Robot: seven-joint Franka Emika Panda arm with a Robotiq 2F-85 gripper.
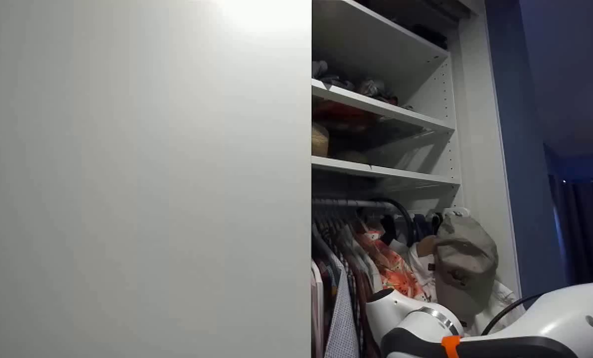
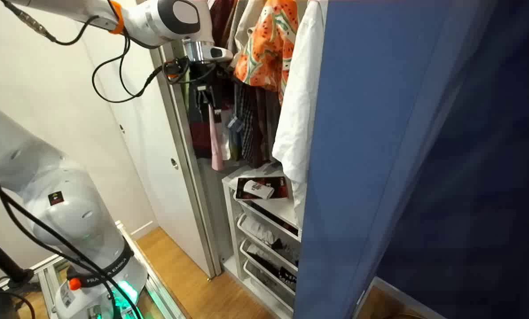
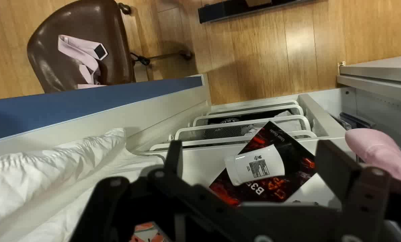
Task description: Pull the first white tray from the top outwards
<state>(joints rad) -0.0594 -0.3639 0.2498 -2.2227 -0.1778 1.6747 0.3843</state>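
Note:
The top white tray [image 2: 268, 219] sits pushed in, directly under the top board of a white drawer unit [image 2: 229, 195] in the wardrobe. In the wrist view, the top tray [image 3: 217, 140] shows as a thin white rim, partly covered by a dark booklet. Several more white mesh trays [image 2: 264, 239] with clothes in them lie below it. My gripper [image 3: 254, 161] is open and empty, pointing down above the unit. In an exterior view, my gripper [image 2: 209, 108] hangs among the clothes, well above and apart from the trays. An exterior view shows the arm [image 1: 425, 323], with the gripper hidden.
A black-red booklet [image 3: 291, 181] and a white canister [image 3: 257, 164] lie on the unit. A white garment [image 2: 297, 97], a watermelon-print shirt [image 2: 268, 48] and a pink item [image 2: 215, 146] hang close by. A blue panel [image 2: 362, 133] and sliding door [image 2: 158, 146] flank the opening.

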